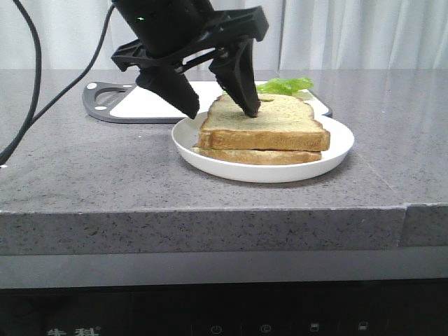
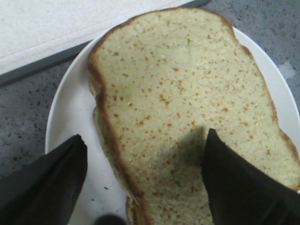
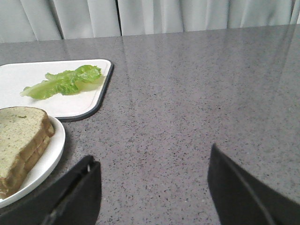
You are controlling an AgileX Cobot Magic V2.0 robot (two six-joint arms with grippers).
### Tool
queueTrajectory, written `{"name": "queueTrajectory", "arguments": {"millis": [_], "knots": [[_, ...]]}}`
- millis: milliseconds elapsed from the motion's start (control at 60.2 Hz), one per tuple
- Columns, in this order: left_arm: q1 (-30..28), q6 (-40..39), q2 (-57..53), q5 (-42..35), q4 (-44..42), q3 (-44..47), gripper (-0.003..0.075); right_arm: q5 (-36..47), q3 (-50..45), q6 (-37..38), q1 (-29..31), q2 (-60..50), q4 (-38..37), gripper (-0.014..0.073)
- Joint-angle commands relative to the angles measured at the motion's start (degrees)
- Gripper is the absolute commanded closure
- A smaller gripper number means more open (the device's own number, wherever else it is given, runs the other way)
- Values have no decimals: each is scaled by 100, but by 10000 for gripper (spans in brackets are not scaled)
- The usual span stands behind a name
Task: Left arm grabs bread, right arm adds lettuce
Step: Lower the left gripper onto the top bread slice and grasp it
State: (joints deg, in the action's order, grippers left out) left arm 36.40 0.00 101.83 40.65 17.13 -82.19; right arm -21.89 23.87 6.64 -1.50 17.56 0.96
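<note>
The bread is the thick tan slice on top of a thinner slice on a white plate. My left gripper is open over the bread's left part. One finger touches the bread's top face; the other hangs beside its left edge over the plate. In the left wrist view the gripper straddles the crust of the bread. The lettuce lies on the tray behind the plate, and shows in the right wrist view. My right gripper is open and empty above bare counter.
A white tray with a dark rim lies behind the plate, also seen in the right wrist view. The grey stone counter ends at a front edge near the plate. Curtains hang behind. A black cable hangs at the far left.
</note>
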Motion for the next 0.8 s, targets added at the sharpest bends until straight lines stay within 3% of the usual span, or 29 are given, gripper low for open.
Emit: {"name": "queueTrajectory", "arguments": {"millis": [0, 216, 415, 647, 780], "knots": [[40, 0, -230, -221, 113, -186, 325, 405, 188, -6, -8, 95, -51, 89], [40, 0, -230, -237, 85, -175, 542, 405, 188, -6, -8, 95, -51, 89], [40, 0, -230, -247, -19, -175, 606, 405, 188, -6, -8, 95, -51, 89], [40, 0, -230, -267, -103, -114, 612, 405, 188, -6, -8, 95, -51, 89], [40, 0, -230, -292, -250, -50, 739, 405, 188, -6, -8, 95, -51, 89]]}}
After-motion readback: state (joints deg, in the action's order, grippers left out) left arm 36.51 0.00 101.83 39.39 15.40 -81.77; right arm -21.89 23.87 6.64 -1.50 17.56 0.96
